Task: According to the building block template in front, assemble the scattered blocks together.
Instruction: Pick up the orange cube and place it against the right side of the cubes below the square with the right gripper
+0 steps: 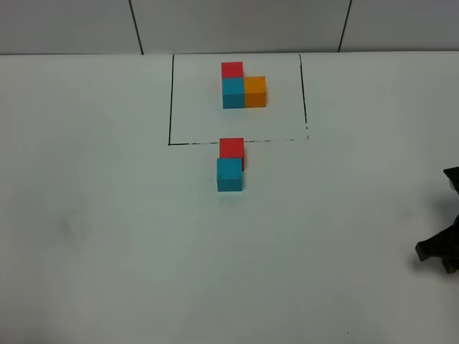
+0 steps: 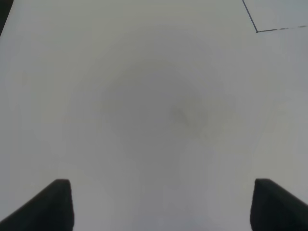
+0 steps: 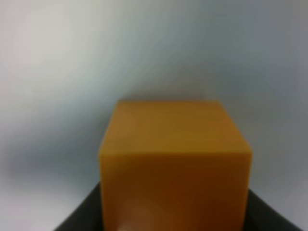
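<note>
between right jaws sits orange cube point(image 3: 175, 161), seemingly gripped.

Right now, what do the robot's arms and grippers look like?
All black. The left gripper ends in two blocky, square-cornered fingers. The right gripper is an angular black shape, and its fingers show as dark sloping edges. No cables or markings show.

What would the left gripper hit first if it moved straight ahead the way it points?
Only the bare white table, it seems; no block lies ahead of the left gripper.
</note>
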